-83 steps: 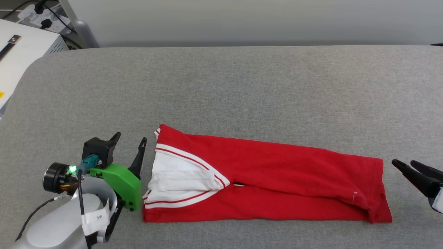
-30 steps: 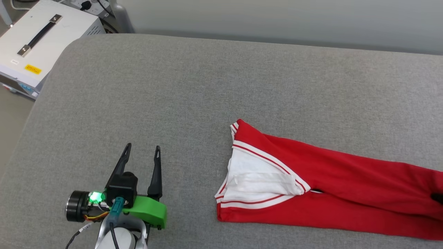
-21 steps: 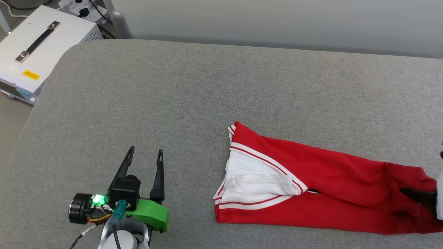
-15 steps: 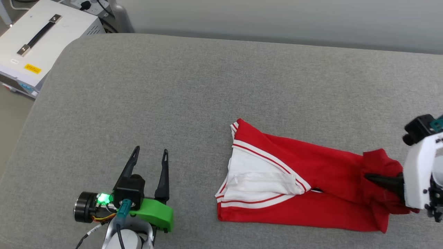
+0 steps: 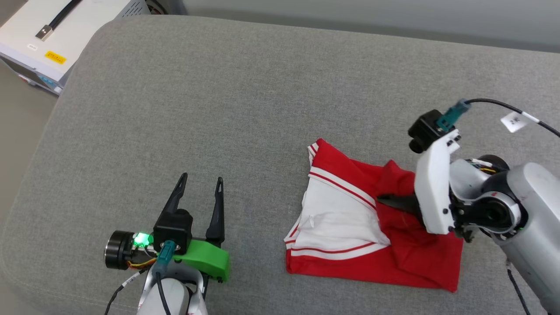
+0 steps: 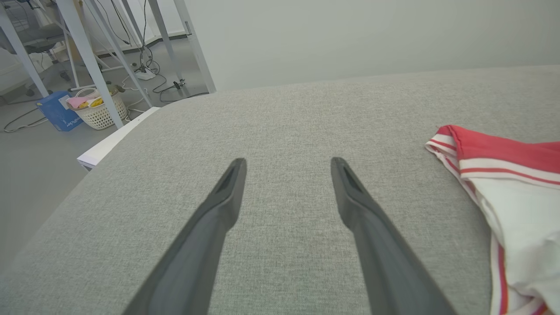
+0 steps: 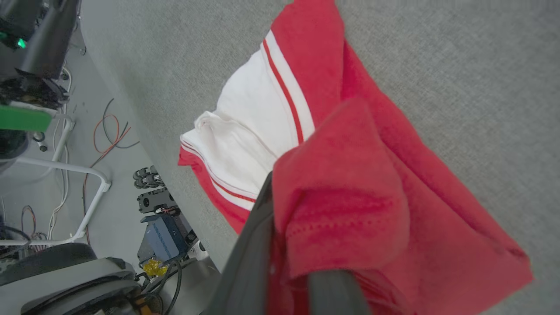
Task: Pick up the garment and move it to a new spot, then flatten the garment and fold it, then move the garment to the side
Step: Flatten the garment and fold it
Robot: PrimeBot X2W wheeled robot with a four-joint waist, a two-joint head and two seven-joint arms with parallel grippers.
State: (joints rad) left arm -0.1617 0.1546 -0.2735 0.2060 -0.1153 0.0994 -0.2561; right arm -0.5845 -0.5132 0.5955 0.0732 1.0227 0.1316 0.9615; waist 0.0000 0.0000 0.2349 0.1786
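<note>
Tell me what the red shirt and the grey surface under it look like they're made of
The shirt looks like soft matte knit fabric, probably cotton or polyester: it drapes and creases where the right gripper pinches it. The surface looks like grey woven upholstery cloth with a fine flecked weave, likely over padding, judging by its rounded edge.

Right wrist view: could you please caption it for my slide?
Right gripper pinches the red garment hem, folding it above the grey cushion.

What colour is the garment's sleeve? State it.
White, edged with red-and-white striped trim, on the red garment; clearest in the head view.

One garment (image 5: pixel 350 218), two hands: left hand (image 5: pixel 200 188), right hand (image 5: pixel 387 201).
</note>
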